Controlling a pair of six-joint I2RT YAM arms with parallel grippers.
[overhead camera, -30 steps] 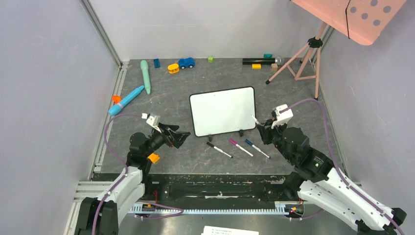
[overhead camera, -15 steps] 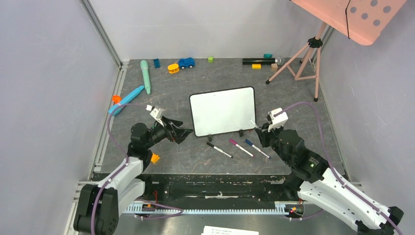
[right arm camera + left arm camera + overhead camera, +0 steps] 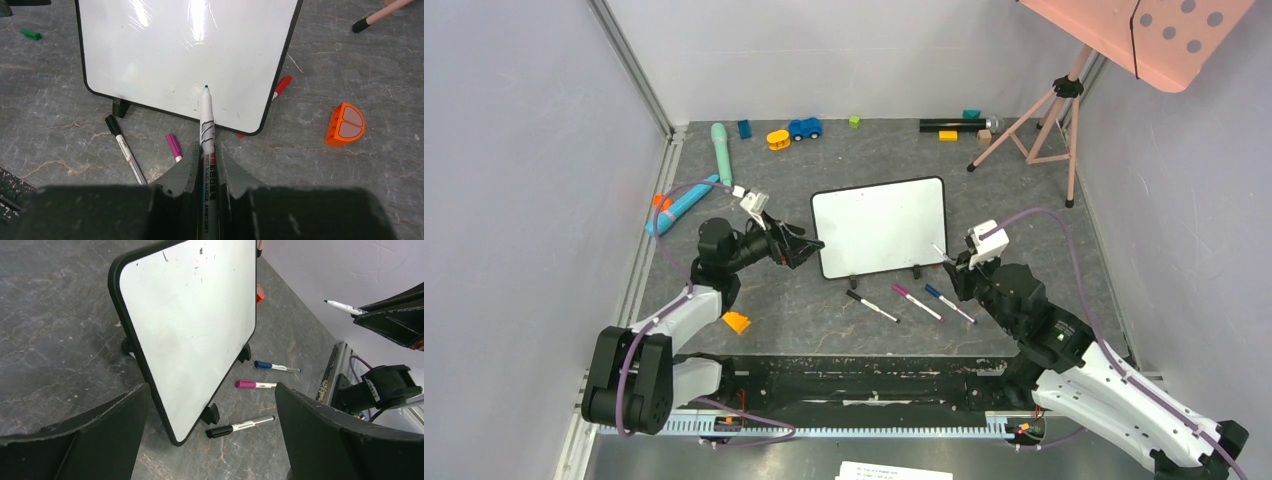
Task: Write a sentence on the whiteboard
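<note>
Right hand [image 3: 208, 152] pinches marker [image 3: 206, 115] | whiteboard [image 3: 165, 55] just ahead | three pens [image 3: 917, 301] by its feet

Even light, glare across whiteboard [image 3: 187, 55]

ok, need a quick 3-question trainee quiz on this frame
1. True or false: the whiteboard already carries a written sentence.
2. Which tool grips the uncapped marker? A) left B) right
3. How many capped markers lie on the table in front of the whiteboard?
Key: 1. False, no words on it. 2. B, the right tool is shut on it. 3. Three: black, magenta and blue caps.
</note>
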